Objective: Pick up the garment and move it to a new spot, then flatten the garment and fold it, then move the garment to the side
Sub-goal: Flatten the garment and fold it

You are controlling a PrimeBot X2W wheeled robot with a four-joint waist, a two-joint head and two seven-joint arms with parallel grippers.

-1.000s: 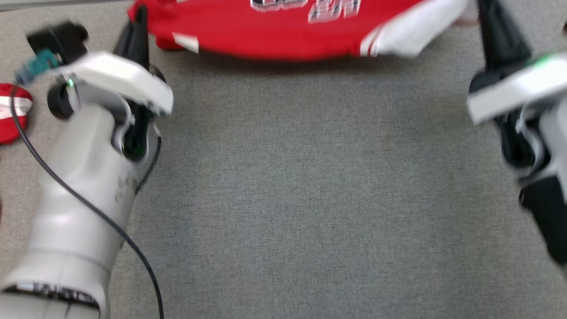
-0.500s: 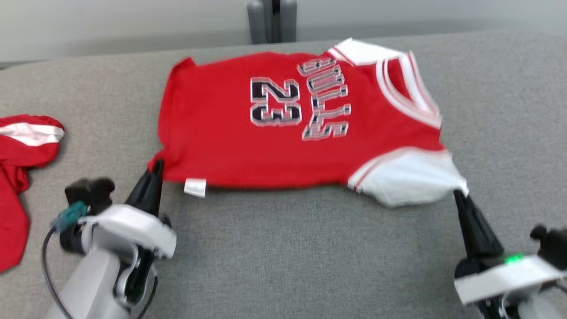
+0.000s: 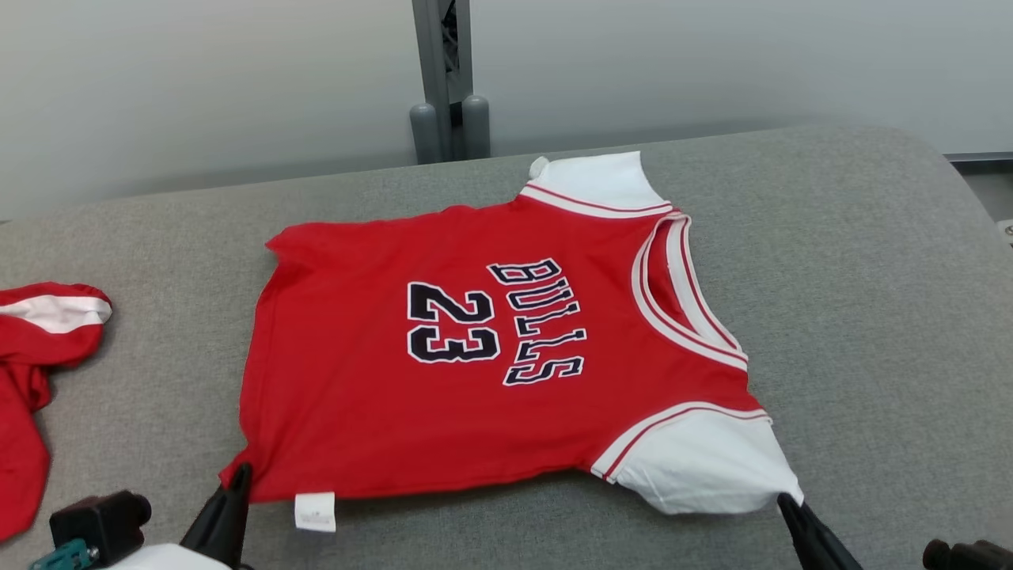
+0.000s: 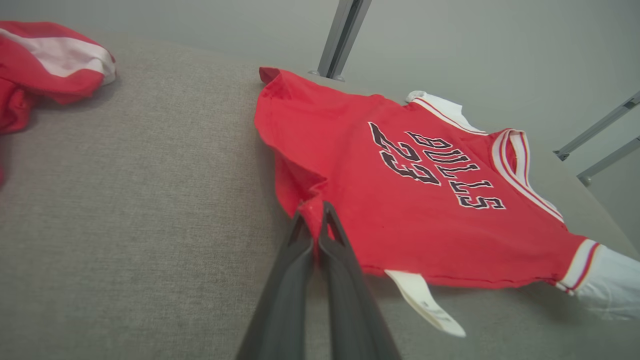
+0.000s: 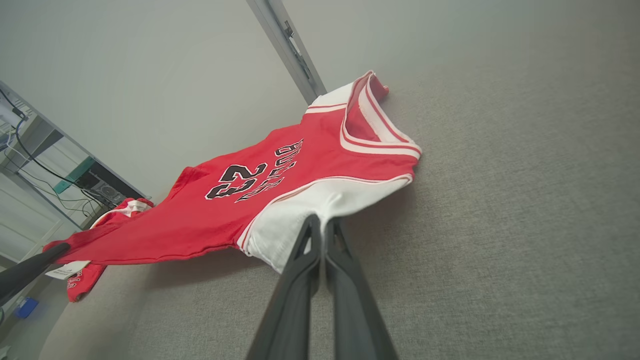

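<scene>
Currently left end effector (image 3: 239, 475) and right end effector (image 3: 786, 501) both pinch 1 jersey (image 3: 491, 396); 1 red bundle (image 3: 36, 340) lies apart.

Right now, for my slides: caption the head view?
Left gripper and right gripper hold the red jersey by its near corners.

- "BULLS", in black capitals edged with white, on the chest of the red fabric jersey with white sleeves (image 3: 356, 412); the word runs sideways in the head view.
- "23", in matching black, white-edged figures, just beside that word.
- Small white cloth tag (image 3: 315, 511) at the jersey's hem: print too small to read.
</scene>
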